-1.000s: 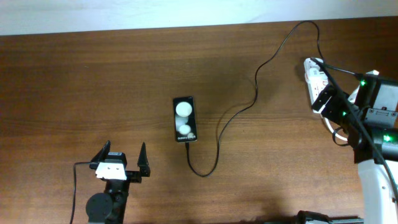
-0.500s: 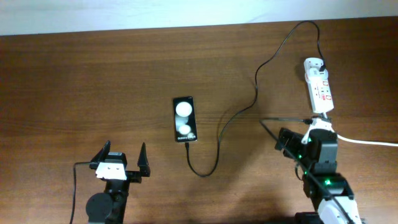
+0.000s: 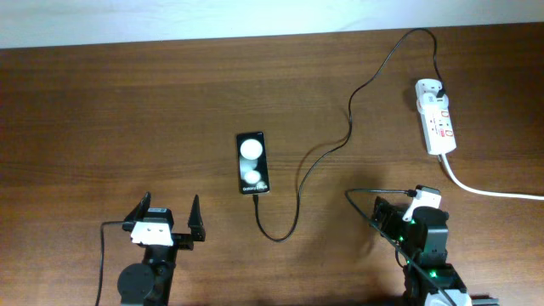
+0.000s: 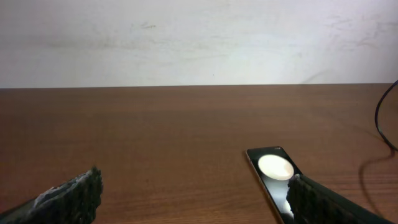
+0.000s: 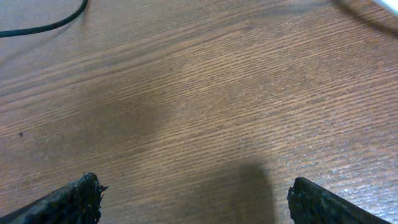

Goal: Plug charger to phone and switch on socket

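Showing spread, empty jaws on both arms.
The left gripper [image 3: 167,206] has the phone [image 3: 252,162] at 2 o'clock, charger [image 3: 350,119] touching its 6 o'clock end; the right gripper [image 3: 395,204], nearer, has the socket [image 3: 435,119] at 1 o'clock, lying 12-to-6.

Dark brown wood-grain surface [image 3: 127,110] pictured from overhead, nearly whole frame filled. Grain run left to right. Pale white wall [image 3: 170,17] seen along far edge, met by surface in straight line. Faint scuffs noted on wall in left wrist view. Soft shadow cast across grain in right wrist view.
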You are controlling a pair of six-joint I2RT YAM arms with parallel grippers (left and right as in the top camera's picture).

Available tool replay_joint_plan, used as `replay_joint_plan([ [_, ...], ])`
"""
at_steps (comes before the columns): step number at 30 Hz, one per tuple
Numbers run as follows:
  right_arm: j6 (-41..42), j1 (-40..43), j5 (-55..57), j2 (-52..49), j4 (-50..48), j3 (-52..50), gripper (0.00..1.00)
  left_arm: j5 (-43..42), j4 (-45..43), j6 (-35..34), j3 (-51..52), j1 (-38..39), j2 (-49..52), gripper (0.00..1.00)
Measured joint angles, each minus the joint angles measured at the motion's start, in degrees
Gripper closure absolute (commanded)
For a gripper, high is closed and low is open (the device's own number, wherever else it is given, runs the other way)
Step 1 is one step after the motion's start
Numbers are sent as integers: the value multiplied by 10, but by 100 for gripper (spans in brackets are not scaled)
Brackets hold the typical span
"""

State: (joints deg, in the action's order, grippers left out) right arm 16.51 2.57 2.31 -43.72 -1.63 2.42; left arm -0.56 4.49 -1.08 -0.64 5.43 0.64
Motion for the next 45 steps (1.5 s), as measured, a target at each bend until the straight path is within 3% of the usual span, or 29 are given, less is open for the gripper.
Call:
replay_joint_plan([
  [4,0,0,-3,61,58,-18,1,0,0,0,0,0,0,1],
  [16,0,0,-9,200,59,-18,1,0,0,0,0,0,0,1],
  [28,0,0,-18,402,59,-18,1,0,0,0,0,0,0,1],
  [45,-15,-30,-20,428,59,-18,1,0,0,0,0,0,0,1],
])
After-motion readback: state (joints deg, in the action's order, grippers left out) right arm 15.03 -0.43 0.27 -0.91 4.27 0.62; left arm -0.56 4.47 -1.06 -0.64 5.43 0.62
